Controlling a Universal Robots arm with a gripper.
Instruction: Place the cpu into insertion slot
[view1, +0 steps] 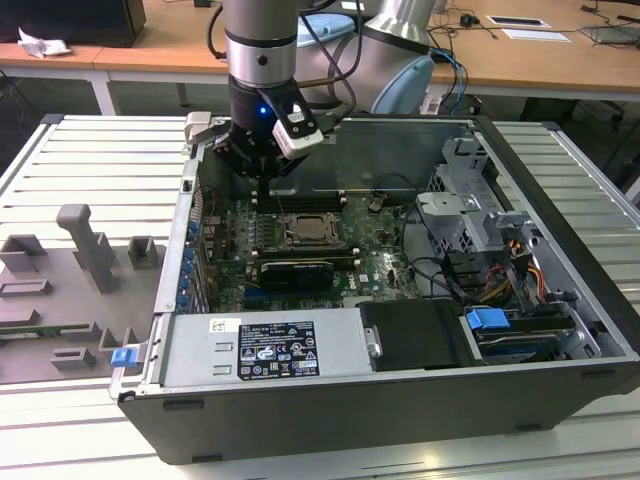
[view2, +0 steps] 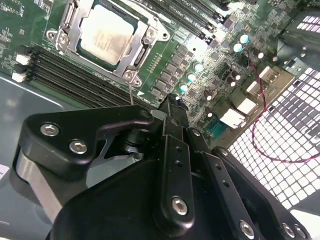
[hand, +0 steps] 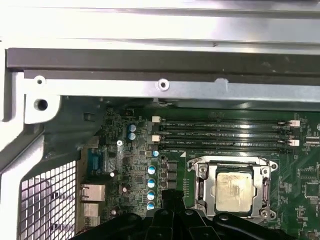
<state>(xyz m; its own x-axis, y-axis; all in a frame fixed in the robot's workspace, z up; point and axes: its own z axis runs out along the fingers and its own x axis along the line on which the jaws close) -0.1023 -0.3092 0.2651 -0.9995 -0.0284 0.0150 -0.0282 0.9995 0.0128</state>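
cpu: small flat square chip with silver-grey metal top (hand: 232, 187) (view2: 105, 32), seen lying flat within the insertion slot
insertion slot: square black socket with thin metal frame (hand: 227, 161), set in the green circuit board (hand: 310, 190)
gripper: black pincer (view2: 172, 100), drawn narrow, nothing held, poised beside the slot, clear of the cpu

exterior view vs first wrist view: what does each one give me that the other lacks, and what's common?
Exterior view adds: the arm, the labelled power supply, the drive cage, the graphics card, and grey fixtures at the exterior view's left.
First wrist view adds: the perforated rear grille and the metal port blocks next to it.
Shared: the cpu lying in the insertion slot, the memory slots beside it, and the gripper above the board, off to one side of the slot.
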